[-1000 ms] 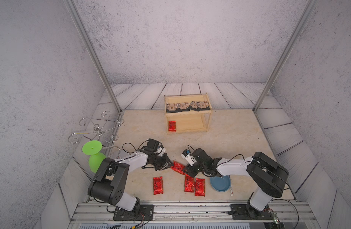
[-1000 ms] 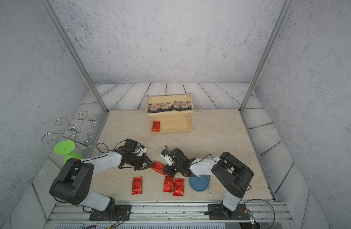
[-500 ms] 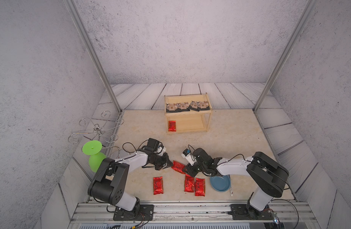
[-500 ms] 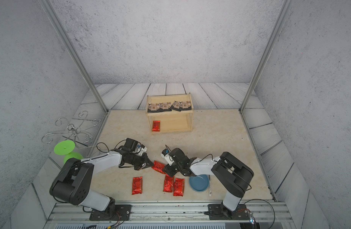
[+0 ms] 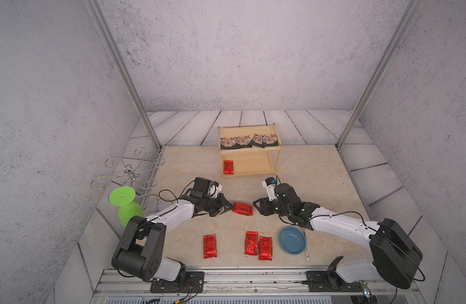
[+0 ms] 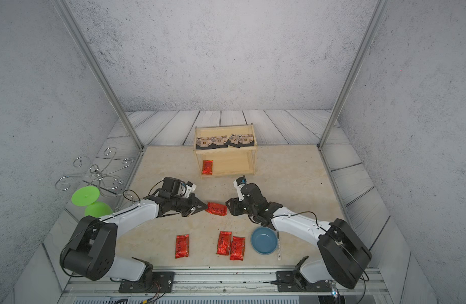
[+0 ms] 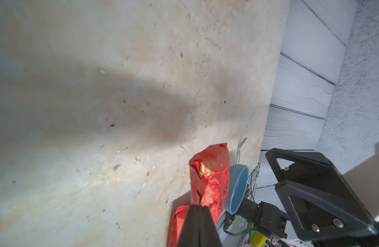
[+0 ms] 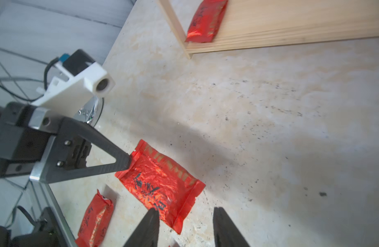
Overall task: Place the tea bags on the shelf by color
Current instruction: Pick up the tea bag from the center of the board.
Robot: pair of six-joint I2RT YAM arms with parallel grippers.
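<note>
While both top views leave the pinch unclear, the right wrist view shows the left claw (image 8: 126, 160) clenched on a corner of the red tea bag (image 8: 160, 184), which hangs above the worktop (image 8: 269, 128) before the shelf (image 8: 291, 27). The right claw (image 8: 185, 211) stands released beside it. The bag's black script is illegible.

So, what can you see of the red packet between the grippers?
The red tea bag is a crinkled glossy foil oblong with dark script and gold lettering along one long side. The left gripper is shut on one short edge; the open right gripper is just off the opposite end. The bag is clear of the table.
</note>
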